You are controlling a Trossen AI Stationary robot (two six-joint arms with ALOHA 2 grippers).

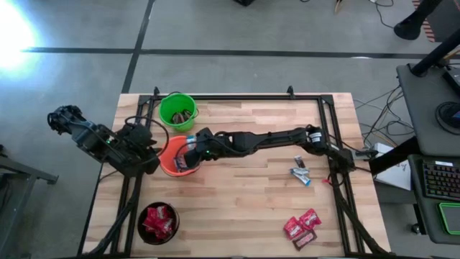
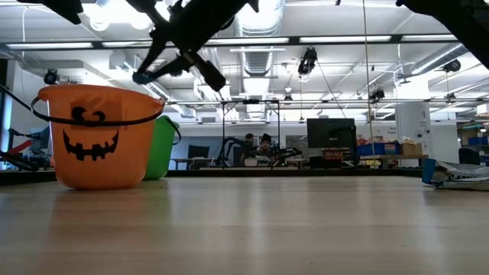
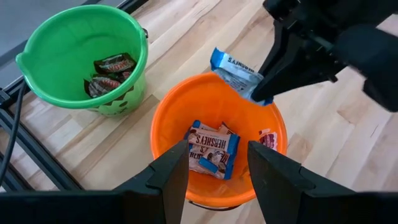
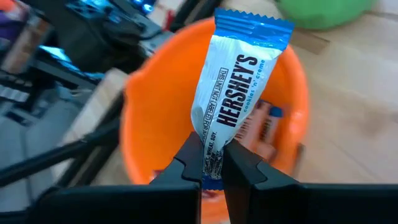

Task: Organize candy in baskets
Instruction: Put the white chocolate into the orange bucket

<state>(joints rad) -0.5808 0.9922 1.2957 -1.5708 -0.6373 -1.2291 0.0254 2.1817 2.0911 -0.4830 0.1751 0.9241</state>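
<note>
Showing only in high and wrist views: candy (image 3: 211,152) inside orange basket (image 3: 171,109).

Middle basket (image 1: 171,160) at the table's (image 1: 244,208) left edge; second basket (image 1: 177,111) behind it, third (image 1: 157,222) before it, each holding candy; right gripper (image 1: 188,146) above the middle basket, pinching a bar (image 4: 229,102); left gripper (image 1: 147,152) just left of it; loose candy (image 1: 300,227) far right.

High view: looking straight down over the whole tabletop (image 1: 244,180). Low view: sitting at tabletop level, facing the room. Both wrist views: looking closely down into the orange basket (image 3: 177,115), shared by all four.
</note>
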